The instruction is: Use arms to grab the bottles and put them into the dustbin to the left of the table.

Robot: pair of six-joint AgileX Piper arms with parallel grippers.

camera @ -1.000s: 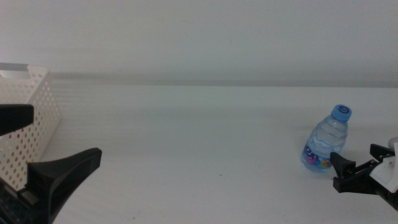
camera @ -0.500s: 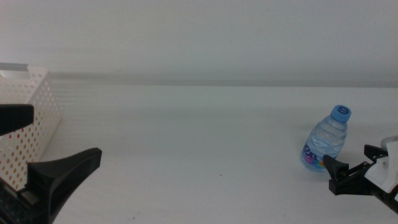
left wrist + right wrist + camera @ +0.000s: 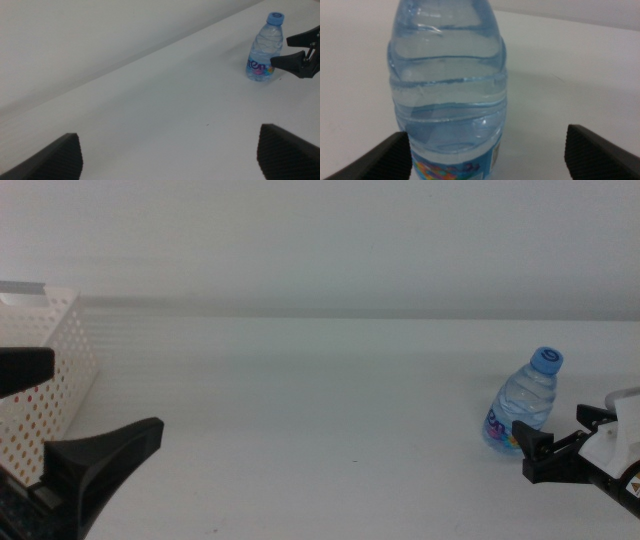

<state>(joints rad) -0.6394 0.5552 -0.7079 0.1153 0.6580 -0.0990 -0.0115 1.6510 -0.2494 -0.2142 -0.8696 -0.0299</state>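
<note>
Middle view shows the water bottle [image 3: 523,407] standing upright on the white table [image 3: 320,400], far over toward the right side, its blue cap [image 3: 547,360] on and a coloured label around its base. The right gripper [image 3: 563,435] has its two dark jaws spread wide, level with the lower part of the bottle; one fingertip sits just beside the label, the other lies further right, so the bottle is at the mouth of the gap rather than deep inside it. From this angle contact cannot be confirmed.

The right wrist view fills with the water bottle [image 3: 449,95] close up (ribbed clear plastic, liquid inside), standing between the two jaws of the right gripper [image 3: 490,150]; one jaw edge meets the bottle's outline low down, while the other is well apart from it with bare table between.

At the left side of the middle view stands the dustbin [image 3: 45,380], a white basket with perforated walls, with something red faintly visible through the holes. The left gripper [image 3: 60,420] waits in front of it, near the bottom corner, jaws spread apart. The left wrist view looks across the table at the water bottle [image 3: 262,50] and the right gripper [image 3: 292,50] beside it, both far from the left gripper [image 3: 170,155]
</note>
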